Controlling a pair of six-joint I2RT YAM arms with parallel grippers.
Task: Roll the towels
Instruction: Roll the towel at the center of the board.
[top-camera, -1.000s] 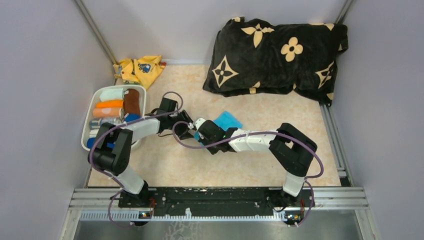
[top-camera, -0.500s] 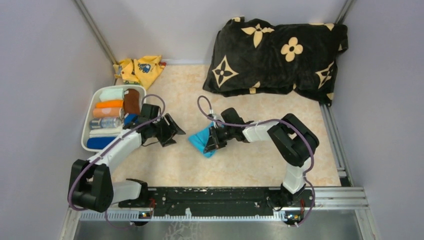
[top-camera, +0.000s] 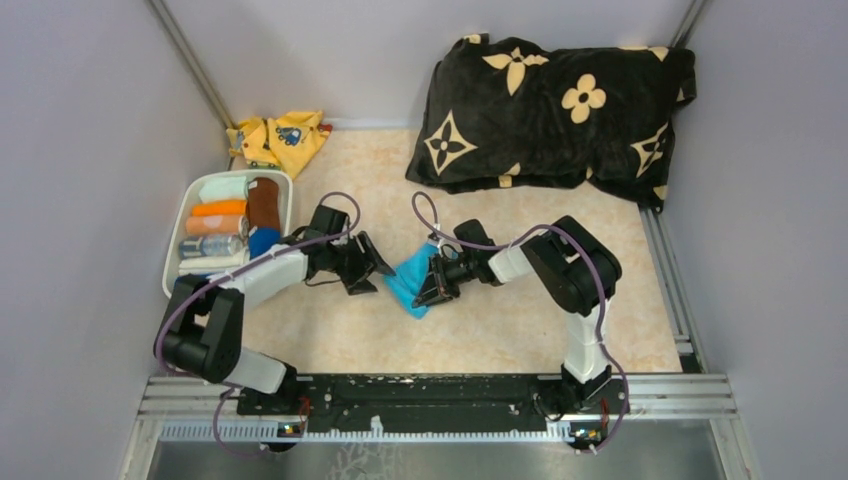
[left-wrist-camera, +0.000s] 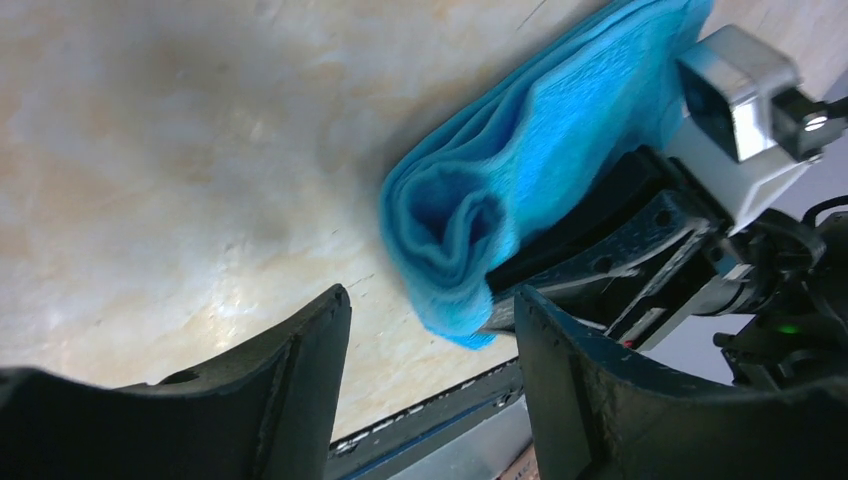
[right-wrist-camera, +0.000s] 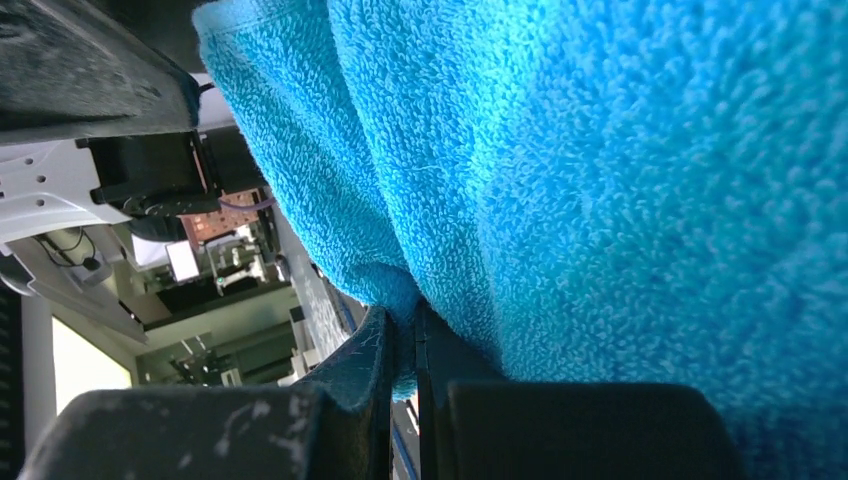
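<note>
You had the right gripper (right-wrist-camera: 412, 345) pinched tight on a thin fold of the blue towel (top-camera: 408, 282), its fingers all but meeting with only terry cloth between them. In the overhead view the towel lay a little left of centre on the table (top-camera: 500, 330), bunched into a loose, partly wound bundle rather than a finished roll. The left wrist view looked straight into the hollow of its curled end. That grip made sense as an anchor: with one layer held, the bundle could be turned or tightened without sliding on the smooth tabletop.

Your left gripper (left-wrist-camera: 430, 300) was spread wide and held nothing. It sat low, just beside the curled end, with one finger to each side of it in its own view. I could not tell that either finger touched the cloth. Lined up that way, it seemed ready to close on the end and steady or tuck it.

For room, you had bare tabletop below the towel toward the bottom of the overhead frame, and more to the lower right. The white bin (top-camera: 176, 262) at the left edge, already packed with rolled towels (top-camera: 218, 210), lay near the left forearm. The black pillow (top-camera: 560, 100) at upper right and the yellow cloth (top-camera: 280, 138) at upper left were well apart. The tight spot was between the two wrists, which faced each other closely across the towel.
</note>
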